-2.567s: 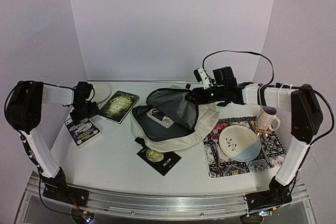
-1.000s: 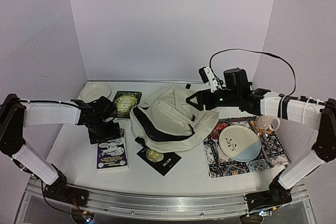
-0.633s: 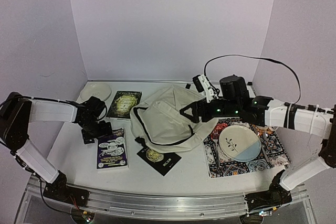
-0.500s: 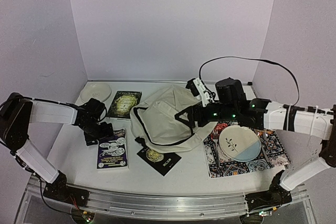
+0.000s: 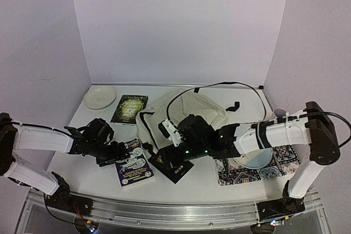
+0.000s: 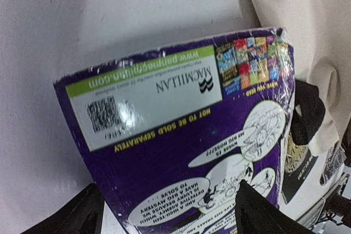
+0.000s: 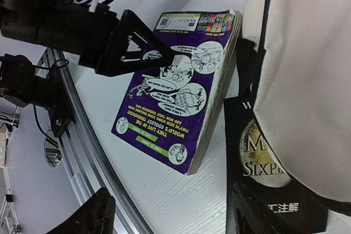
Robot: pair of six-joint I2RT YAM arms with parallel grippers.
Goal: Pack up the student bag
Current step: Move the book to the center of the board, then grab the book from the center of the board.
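The cream student bag (image 5: 192,110) lies flattened at the table's middle, its opening not showing; its fabric fills the right of both wrist views (image 6: 312,26) (image 7: 312,69). A purple book (image 5: 134,165) lies flat, back cover up, just left of the bag (image 7: 181,80). My left gripper (image 5: 115,152) is open, its fingers spread at the book's left edge; I cannot tell whether they touch it. My right gripper (image 5: 164,157) hangs low and open (image 7: 173,190) over bare table between the purple book and a black book (image 7: 263,163). That black book is half tucked under the bag's front edge.
A green book (image 5: 129,108) and a white plate (image 5: 100,98) lie at the back left. On the right, a patterned mat (image 5: 285,160) carries a plate (image 5: 258,161) partly hidden by my right arm. Black strap ends (image 5: 236,105) trail behind the bag. The table's metal front rail (image 7: 82,152) is close.
The purple book has slid right toward the bag and turned, with the left gripper behind it. The right arm has swung from the bag's right side down to its front left corner.
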